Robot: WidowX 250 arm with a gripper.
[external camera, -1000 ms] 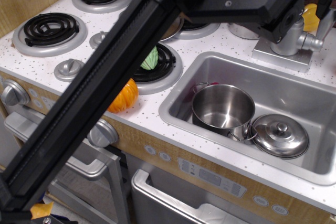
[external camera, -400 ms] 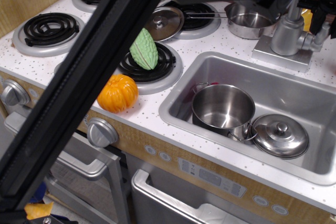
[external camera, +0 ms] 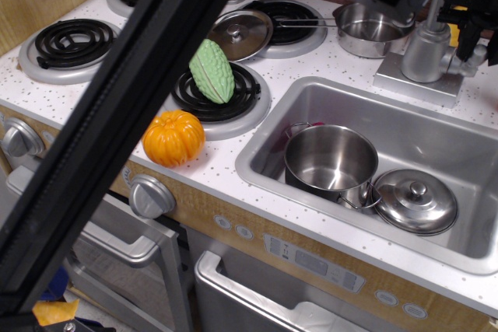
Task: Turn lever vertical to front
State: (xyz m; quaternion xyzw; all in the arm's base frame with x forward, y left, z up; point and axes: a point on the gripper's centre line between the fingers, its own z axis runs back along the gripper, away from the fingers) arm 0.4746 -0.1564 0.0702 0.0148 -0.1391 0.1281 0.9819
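The grey faucet (external camera: 426, 50) stands on its plate behind the sink (external camera: 436, 126) at the top right. Its short silver lever (external camera: 481, 58) juts out to the right of the faucet body and is mostly hidden by my gripper. My gripper (external camera: 475, 40) hangs at the right side of the faucet body, its black fingers (external camera: 467, 30) down around the lever. I cannot tell whether the fingers press on the lever or stand apart from it. My black arm (external camera: 117, 114) crosses the view from the lower left to the top.
A steel pot (external camera: 331, 162) and a lid (external camera: 415, 201) lie in the sink. An orange pumpkin (external camera: 173, 138) sits on the counter and a green gourd (external camera: 212, 71) on a burner. A lid (external camera: 243, 34) and a saucepan (external camera: 372, 29) stand behind.
My arm has shifted a little. The gripper has come down a little at the right side of the faucet, toward the lever.
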